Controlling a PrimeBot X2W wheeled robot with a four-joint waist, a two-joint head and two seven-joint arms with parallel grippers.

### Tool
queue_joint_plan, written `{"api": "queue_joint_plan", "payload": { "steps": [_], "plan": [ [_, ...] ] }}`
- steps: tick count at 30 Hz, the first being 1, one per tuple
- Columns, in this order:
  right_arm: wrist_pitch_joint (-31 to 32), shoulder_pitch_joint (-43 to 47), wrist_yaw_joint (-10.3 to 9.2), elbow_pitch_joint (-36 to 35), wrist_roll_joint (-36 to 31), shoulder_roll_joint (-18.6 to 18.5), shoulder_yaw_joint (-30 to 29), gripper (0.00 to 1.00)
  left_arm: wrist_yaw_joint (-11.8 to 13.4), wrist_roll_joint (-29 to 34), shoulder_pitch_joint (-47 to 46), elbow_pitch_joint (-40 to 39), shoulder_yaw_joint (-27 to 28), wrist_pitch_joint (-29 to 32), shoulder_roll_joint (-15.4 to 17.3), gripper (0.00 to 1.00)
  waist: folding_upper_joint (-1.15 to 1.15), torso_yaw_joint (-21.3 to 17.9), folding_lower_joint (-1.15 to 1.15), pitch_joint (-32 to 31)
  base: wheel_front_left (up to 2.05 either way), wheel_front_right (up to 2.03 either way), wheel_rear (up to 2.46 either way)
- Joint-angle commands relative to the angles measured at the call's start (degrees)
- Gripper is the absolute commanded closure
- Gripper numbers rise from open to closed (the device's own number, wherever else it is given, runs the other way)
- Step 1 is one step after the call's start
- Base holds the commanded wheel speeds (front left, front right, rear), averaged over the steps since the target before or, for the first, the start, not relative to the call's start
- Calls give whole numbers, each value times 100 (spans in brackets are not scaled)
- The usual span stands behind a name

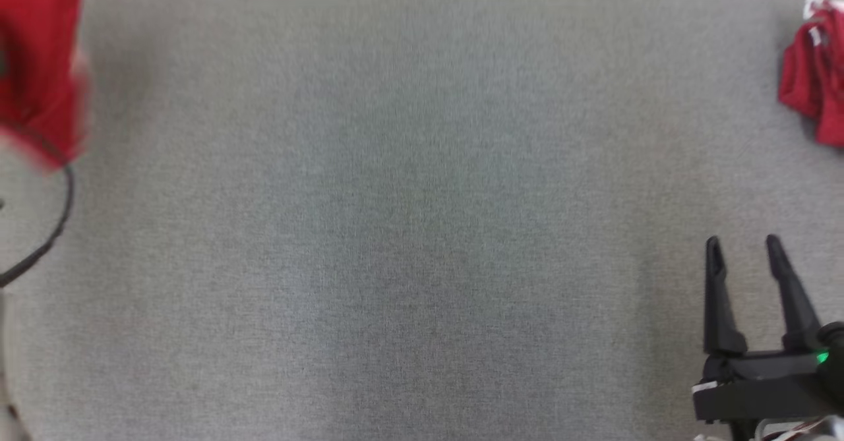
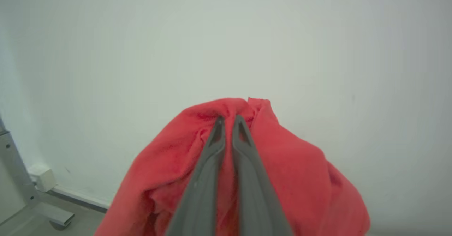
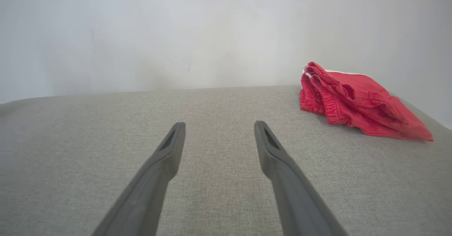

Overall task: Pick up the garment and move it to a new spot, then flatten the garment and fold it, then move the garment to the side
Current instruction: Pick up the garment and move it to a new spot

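A red garment (image 1: pixel 39 65) hangs blurred at the far upper left of the head view, over the table's left edge. In the left wrist view my left gripper (image 2: pixel 229 119) is shut on a bunched fold of this garment (image 2: pixel 289 165), and the cloth drapes down both sides of the fingers, in front of a pale wall. My right gripper (image 1: pixel 743 243) rests low over the table at the lower right. Its fingers stand open with nothing between them, as the right wrist view also shows of the right gripper (image 3: pixel 219 125).
The grey fabric-covered table (image 1: pixel 422 197) spreads across the head view. A second red garment (image 1: pixel 814 78), folded shorts with a white edge, lies at the table's far right (image 3: pixel 353 102). A black cable (image 1: pixel 56 223) loops at the left edge. A metal frame foot (image 2: pixel 21 190) stands on the floor.
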Motion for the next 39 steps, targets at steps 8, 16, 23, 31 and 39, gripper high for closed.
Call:
{"api": "queue_joint_plan", "payload": {
  "steps": [8, 16, 23, 31, 39],
  "plan": [
    [-441, 25, -12, 668, 225, 184, 144, 0, 35, -142, 42, -2057, -812, 835, -894, 100, 0, -417, 1, -520, 0, 0, 0],
    [-638, -68, -12, 1101, 350, 263, 277, 0, 224, -222, 550, -2824, -1610, 1142, -1726, 100, 0, -1025, 1, -672, 0, 0, 0],
    [-685, -34, -12, 1352, 459, 286, 295, 0, 508, -536, 1331, -2740, -2650, 958, -1929, 100, 0, -1561, 1, -756, 0, 0, 0],
    [-690, -140, -12, 1280, 584, 294, 336, 0, 872, -763, 2141, -1951, -3494, 453, -1874, 100, 0, -1806, 1, -600, 0, 0, 0],
    [-691, -107, -12, 1314, 676, 291, 273, 0, 837, -912, 2792, -905, -3467, 174, -1694, 100, 0, -1704, 1, -578, 0, 0, 0]
  ]
}}
